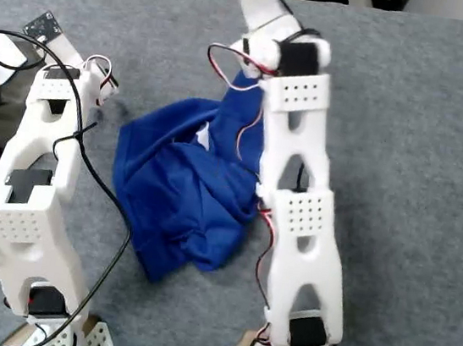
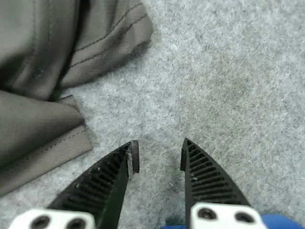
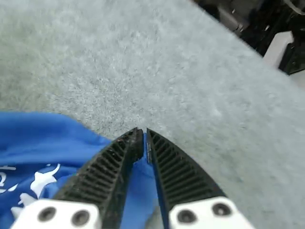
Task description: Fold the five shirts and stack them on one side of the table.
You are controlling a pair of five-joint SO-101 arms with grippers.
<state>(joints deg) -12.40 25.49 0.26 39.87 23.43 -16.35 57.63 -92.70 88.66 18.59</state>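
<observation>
While left end effector [image 2: 159,153] gapes empty, right end effector [image 3: 143,137] pinches blue shirt [image 3: 43,140] edge.

A robotics lab bench was indicated: a table [image 1: 426,122] covered in grey felt, two white perforated arms [image 1: 297,190] fixed at its near edge with loose wiring [image 1: 88,163] exposed, a bare circuit board [image 1: 43,26] near one arm's tip, and dark equipment [image 3: 248,24] seen beyond the far edge.
</observation>
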